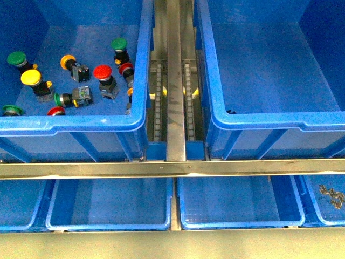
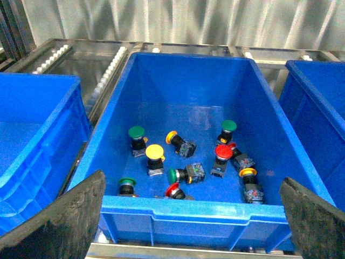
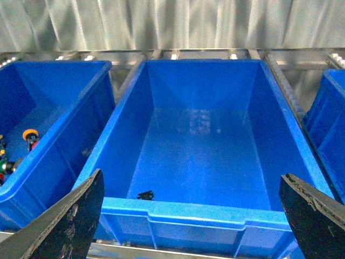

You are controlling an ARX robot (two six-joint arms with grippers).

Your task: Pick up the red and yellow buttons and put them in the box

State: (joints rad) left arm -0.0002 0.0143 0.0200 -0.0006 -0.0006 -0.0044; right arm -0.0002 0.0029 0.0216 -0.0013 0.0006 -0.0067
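Left gripper [image 2: 192, 176]: fingers wide apart, nothing between them, facing the left crate [image 2: 178, 208] from its near side. Right gripper [image 3: 192, 174]: also wide apart and empty, facing the box [image 3: 188, 213] from its near side.

The red and yellow buttons [image 1: 102, 71] all lie on the left crate's floor, loosely scattered toward the near wall and mixed with green buttons [image 1: 118, 43]. One yellow button [image 2: 154, 151] stands cap up.

A small black bit [image 3: 145, 195] lies on the box floor by the near wall. A metal rail [image 1: 173, 81] runs between crate and box.
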